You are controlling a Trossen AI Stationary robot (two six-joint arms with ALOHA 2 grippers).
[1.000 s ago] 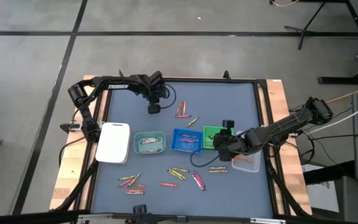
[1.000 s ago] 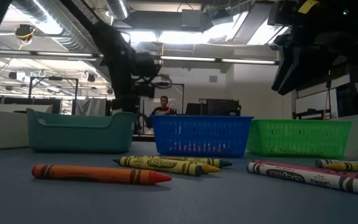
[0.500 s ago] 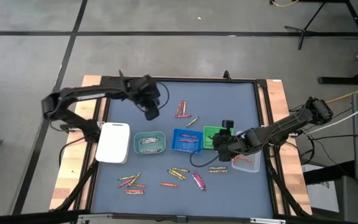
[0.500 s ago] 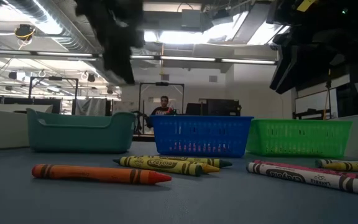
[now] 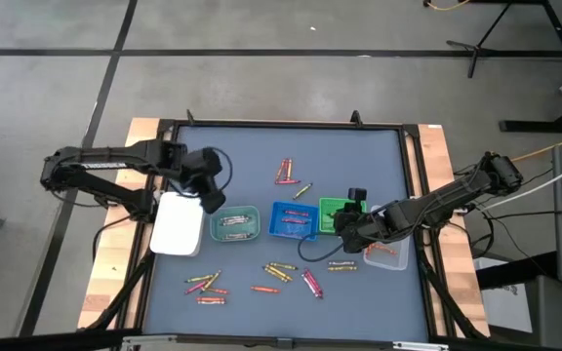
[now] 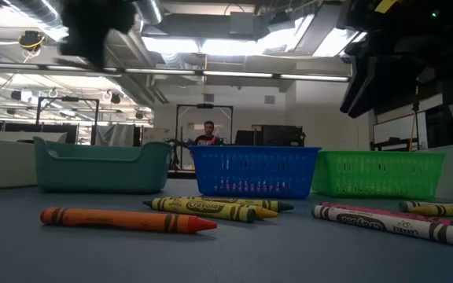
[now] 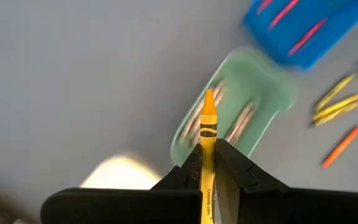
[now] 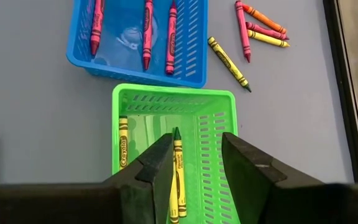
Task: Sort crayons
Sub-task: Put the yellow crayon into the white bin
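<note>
My left gripper (image 5: pixel 208 198) hangs above the gap between the white tray (image 5: pixel 178 226) and the teal tray (image 5: pixel 234 223), shut on a yellow-orange crayon (image 7: pixel 207 124). In the low view it is a dark blur (image 6: pixel 93 31) high up. My right gripper (image 8: pixel 194 155) stands open over the green tray (image 8: pixel 173 102), which holds three crayons (image 8: pixel 178 174); it touches nothing. Loose crayons lie flat on the mat at the far middle (image 5: pixel 286 173) and along the near side (image 5: pixel 279 271). The blue tray (image 5: pixel 294 219) holds red and pink crayons. My left gripper pinches the crayon's wrapped body (image 7: pixel 206 163) between its two fingers (image 7: pixel 241 173). The crayon lies along the fingers, and its pointed tip (image 7: pixel 209 94) sticks out beyond them. The fingers slant steeply down from above, and the crayon is lifted clear of table and trays.
A clear tray (image 5: pixel 386 255) sits right of the green one, under my right arm. Close to the low camera lie an orange crayon (image 6: pixel 128 220) and yellow ones (image 6: pixel 211 207). Wooden strips (image 5: pixel 439 166) border the dark mat.
My left gripper has left the far middle of the table and swung toward the left and near side. It rose and rolled about its own axis on the way. It now hangs over the white and teal trays, shut throughout.
</note>
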